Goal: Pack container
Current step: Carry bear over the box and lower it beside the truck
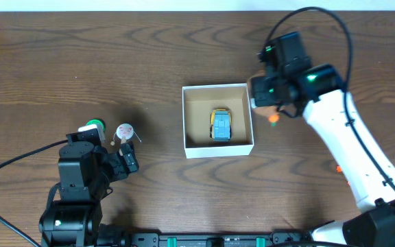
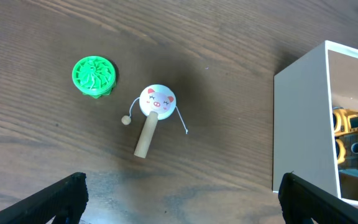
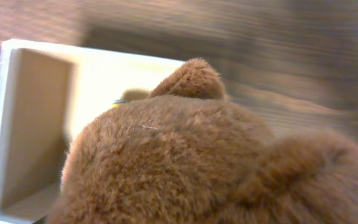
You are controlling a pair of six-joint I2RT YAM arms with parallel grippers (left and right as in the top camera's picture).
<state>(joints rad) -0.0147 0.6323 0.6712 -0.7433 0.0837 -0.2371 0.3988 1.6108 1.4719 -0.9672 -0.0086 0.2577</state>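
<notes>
**Holding a plush toy at the container's right wall**

The right gripper (image 1: 269,92) hangs over the right wall of the container (image 1: 219,150). It is closed on a brown plush toy (image 3: 185,162) that fills the right wrist view and hides the fingers.

The container sits near the middle of the desk (image 1: 60,55), well apart from every edge. It is a square, shallow cardboard box, white outside with thin walls and tan inside. A blue and yellow toy car (image 1: 221,125) lies toward its front wall, with open floor to its left, right and far side.

Open wood lies just left of the container. Toward the front-left corner, the left gripper (image 2: 180,182) is spread wide above the desk and holds nothing. Near it lie a green ribbed disc (image 2: 94,76) and a pig-face rattle drum (image 2: 157,101), close together but not touching.

The left wrist view best shows the drum's wooden handle, its beaded strings and the pig face. The overhead view shows hardly any of the plush.
</notes>
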